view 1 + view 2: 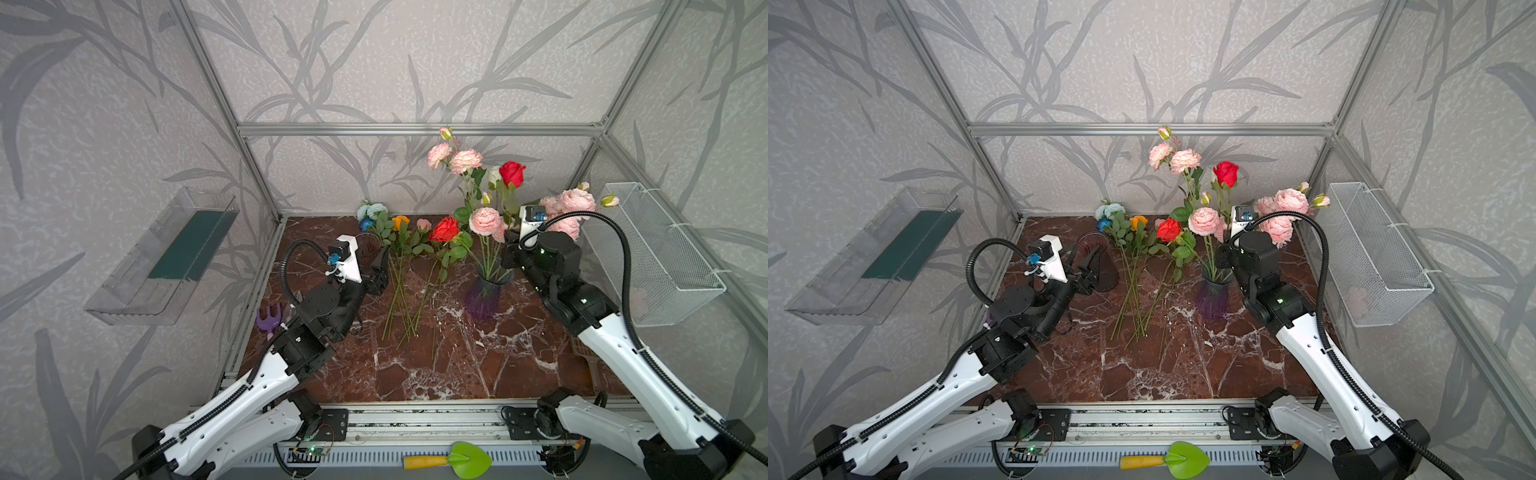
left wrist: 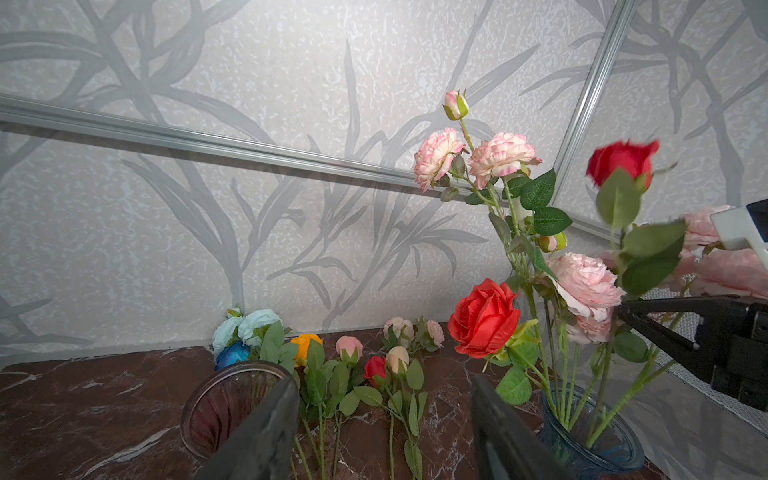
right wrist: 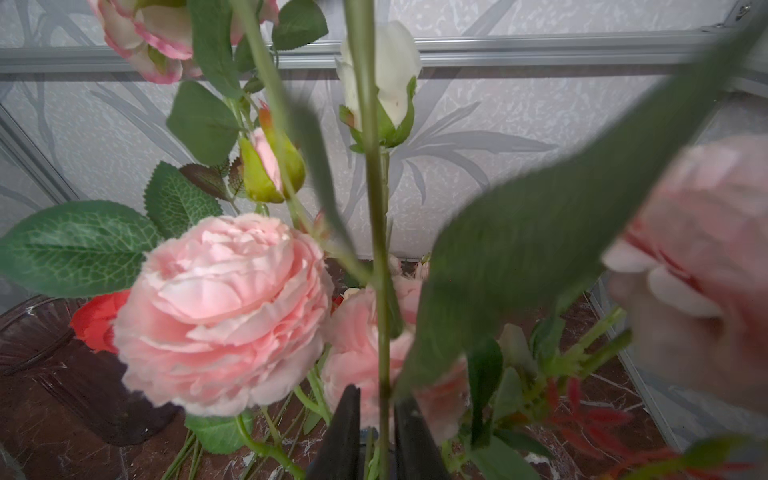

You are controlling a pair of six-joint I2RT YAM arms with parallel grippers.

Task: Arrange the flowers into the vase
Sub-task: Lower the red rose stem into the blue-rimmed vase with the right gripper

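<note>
The red rose (image 1: 512, 173) stands near upright in the glass vase (image 1: 482, 299), centre right in both top views. Its stem passes between the slightly parted jaws of the right gripper (image 3: 378, 395). We judge withdrawal must run square to that stem. The left gripper (image 2: 384, 380) is spread, empty.

The right gripper (image 3: 379, 392) is mostly lost in both top views behind its wrist (image 1: 552, 253) and the blooms (image 1: 569, 212) at the table's (image 1: 415, 374) 2 o'clock, and its own camera cuts its fingers (image 3: 340, 436) at the edge. Near that lens a leaf (image 3: 540, 257) and a pink bloom (image 3: 706, 257) are blurred. At 9 o'clock a rake (image 1: 269, 318) is half hidden behind the left arm (image 1: 320, 307), and the left gripper (image 1: 378, 268) covers part of a dark vase (image 1: 368, 245).
</note>
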